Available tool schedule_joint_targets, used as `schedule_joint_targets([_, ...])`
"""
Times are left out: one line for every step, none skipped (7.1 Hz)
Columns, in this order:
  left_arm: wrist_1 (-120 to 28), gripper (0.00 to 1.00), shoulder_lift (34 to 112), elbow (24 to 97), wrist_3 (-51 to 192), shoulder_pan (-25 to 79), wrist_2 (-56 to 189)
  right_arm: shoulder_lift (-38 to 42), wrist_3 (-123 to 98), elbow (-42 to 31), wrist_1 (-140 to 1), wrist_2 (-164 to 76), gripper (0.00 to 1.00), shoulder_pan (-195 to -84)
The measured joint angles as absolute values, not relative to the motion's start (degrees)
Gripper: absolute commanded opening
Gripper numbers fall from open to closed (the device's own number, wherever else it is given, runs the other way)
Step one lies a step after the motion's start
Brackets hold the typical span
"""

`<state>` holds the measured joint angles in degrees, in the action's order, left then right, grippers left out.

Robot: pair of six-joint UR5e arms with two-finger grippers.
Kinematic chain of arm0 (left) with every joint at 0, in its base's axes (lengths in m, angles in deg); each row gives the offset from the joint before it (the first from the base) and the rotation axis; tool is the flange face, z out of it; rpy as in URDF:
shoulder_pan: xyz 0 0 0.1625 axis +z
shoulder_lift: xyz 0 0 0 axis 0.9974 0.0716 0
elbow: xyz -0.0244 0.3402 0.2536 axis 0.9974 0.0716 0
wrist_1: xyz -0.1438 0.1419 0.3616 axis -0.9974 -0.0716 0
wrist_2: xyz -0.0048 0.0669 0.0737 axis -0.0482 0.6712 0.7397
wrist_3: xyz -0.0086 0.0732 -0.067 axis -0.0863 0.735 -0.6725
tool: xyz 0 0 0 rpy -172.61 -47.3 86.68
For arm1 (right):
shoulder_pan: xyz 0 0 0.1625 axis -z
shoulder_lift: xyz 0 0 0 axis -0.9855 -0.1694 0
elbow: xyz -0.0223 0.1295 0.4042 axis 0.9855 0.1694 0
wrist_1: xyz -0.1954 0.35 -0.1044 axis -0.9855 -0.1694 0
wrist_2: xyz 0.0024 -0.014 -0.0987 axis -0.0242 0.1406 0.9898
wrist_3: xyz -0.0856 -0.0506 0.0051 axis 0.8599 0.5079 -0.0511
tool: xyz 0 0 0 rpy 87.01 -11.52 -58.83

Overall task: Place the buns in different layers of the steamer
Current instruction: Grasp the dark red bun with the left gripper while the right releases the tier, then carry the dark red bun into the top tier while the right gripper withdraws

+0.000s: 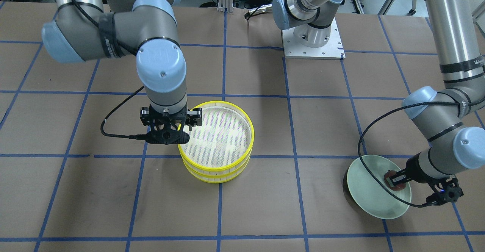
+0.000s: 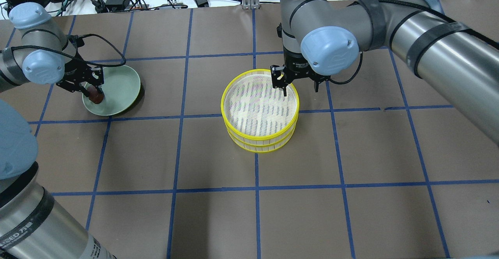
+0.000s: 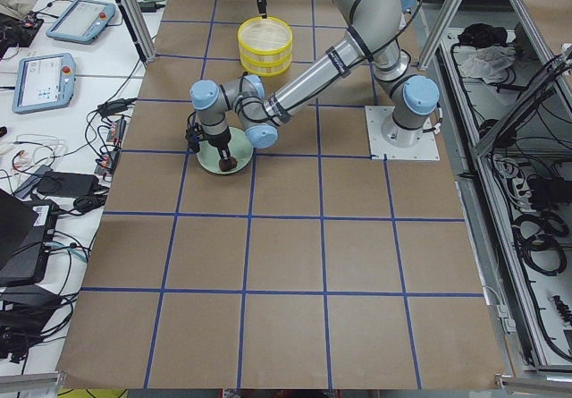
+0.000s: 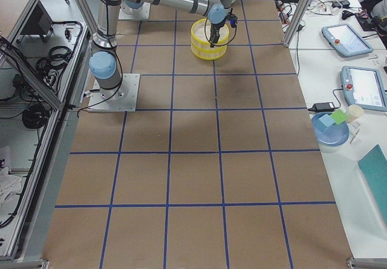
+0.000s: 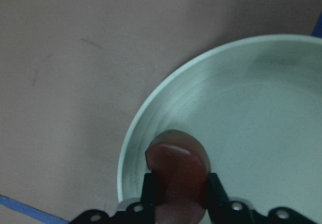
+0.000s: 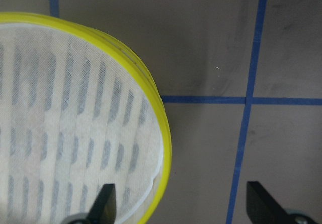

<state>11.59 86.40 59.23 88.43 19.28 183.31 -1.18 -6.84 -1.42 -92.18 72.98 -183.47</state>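
Two yellow-rimmed steamer trays are stacked mid-table, the upper tray (image 2: 223,104) on the lower tray (image 2: 259,147). The upper tray's mesh floor (image 6: 75,123) is bare. My right gripper (image 2: 300,88) is open and hovers above the stack's rim (image 6: 162,133). My left gripper (image 2: 93,92) is closing on the dark reddish-brown bun (image 5: 177,168) at the edge of the pale green plate (image 2: 122,81). The bun also shows in the front view (image 1: 394,180). The cream-white bun is out of view.
The table is brown paper with a blue tape grid. The right arm's wrist (image 1: 162,72) hangs over the stack's side. A black cable (image 1: 369,130) loops over the plate (image 1: 369,195). The left arm's base plate (image 1: 312,43) sits at the robot side.
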Motion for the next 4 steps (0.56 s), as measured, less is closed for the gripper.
schedule_joint_targets([11.5, 0.0, 86.4, 59.1, 88.4, 19.3, 183.0, -5.2, -6.2, -1.2, -89.3, 72.9, 1.0, -183.0])
schedule_joint_targets([11.3, 0.0, 86.1, 59.1, 88.4, 19.3, 182.2, -9.2, -6.0, -0.6, -85.3, 72.8, 1.0, -182.5])
schedule_joint_targets([11.1, 0.0, 85.4, 59.0, 88.3, 19.1, 181.1, -12.3, -5.8, 0.6, -80.9, 72.9, 1.0, -182.0])
schedule_joint_targets([10.8, 0.0, 84.0, 58.8, 88.3, 18.5, 180.5, -14.9, -5.6, 2.0, -77.4, 72.9, 1.0, -181.3])
